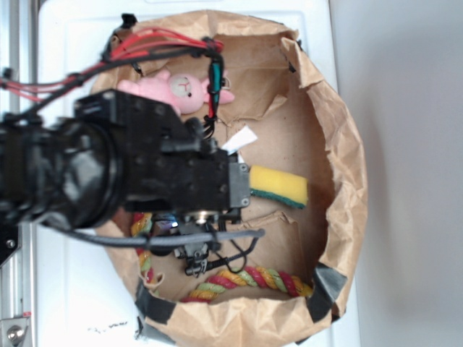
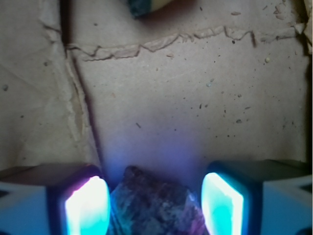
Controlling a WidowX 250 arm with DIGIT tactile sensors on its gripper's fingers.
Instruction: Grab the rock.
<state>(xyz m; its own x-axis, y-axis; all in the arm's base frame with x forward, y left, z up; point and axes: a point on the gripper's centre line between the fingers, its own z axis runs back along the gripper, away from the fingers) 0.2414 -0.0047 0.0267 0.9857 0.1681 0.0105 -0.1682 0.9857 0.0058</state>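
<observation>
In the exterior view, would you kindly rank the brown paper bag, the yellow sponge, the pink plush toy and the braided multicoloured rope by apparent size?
1. Brown paper bag, by far the largest.
2. Braided multicoloured rope, the longest item inside, partly hidden by the arm.
3. Pink plush toy, partly hidden by the arm.
4. Yellow sponge, the smallest of the four.

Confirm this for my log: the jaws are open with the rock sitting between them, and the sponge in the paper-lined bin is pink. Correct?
Not quite. The sponge is yellow with a green underside, as the exterior view shows; the pink thing there is the plush toy. The rest holds: in the wrist view the gripper has its jaws open with the rock between them.
</observation>
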